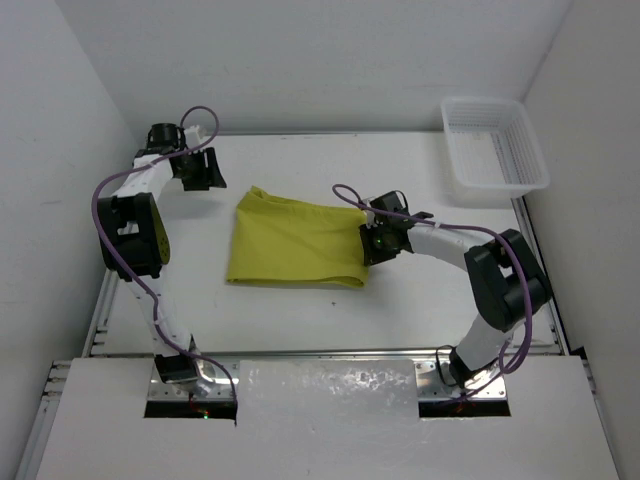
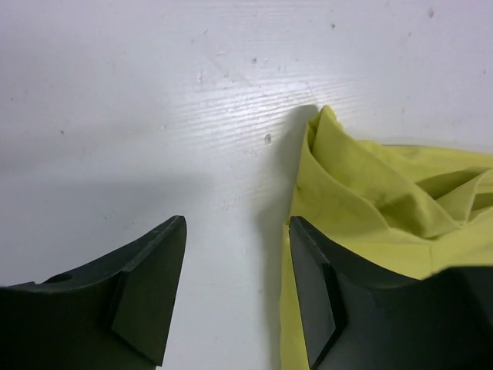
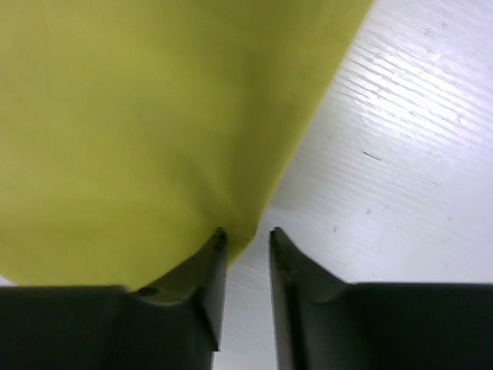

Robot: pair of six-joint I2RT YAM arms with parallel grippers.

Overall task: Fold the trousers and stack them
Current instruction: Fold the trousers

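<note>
The left claw [image 2: 235, 297] is about half open and holds nothing: its two dark fingers [image 2: 154, 297] stand apart, with bare white bench [image 2: 154, 92] showing between them. In the left wrist view, the finger on the right side of the picture overlaps the edge of the trousers [image 2: 370, 200]. A puckered corner of the yellow-green cloth rises just beyond that fingertip, though whether the finger touches the cloth cannot be told. From above, this left claw [image 1: 200, 170] sits near the far left of the bench [image 1: 300, 310], just beside the far-left corner of the trousers [image 1: 295, 240]. The right claw [image 3: 245, 258] is drawn almost closed. Its fingers [image 3: 212, 297] are only a narrow slit apart, white bench [image 3: 400, 154] shows through that slit, and no cloth lies between them. The edge of the trousers [image 3: 154, 116] comes down to the tip of the finger on the left side of the right wrist view and fills most of that picture. In the top view, the right claw [image 1: 375, 240] is at the right edge of the garment, about halfway along it. The trousers lie folded into a rough rectangle in the middle of the bench, between the two arms, with a rounded fold along the near side. A white plastic basket [image 1: 450, 140] stands in the far right corner, well apart from the cloth.
</note>
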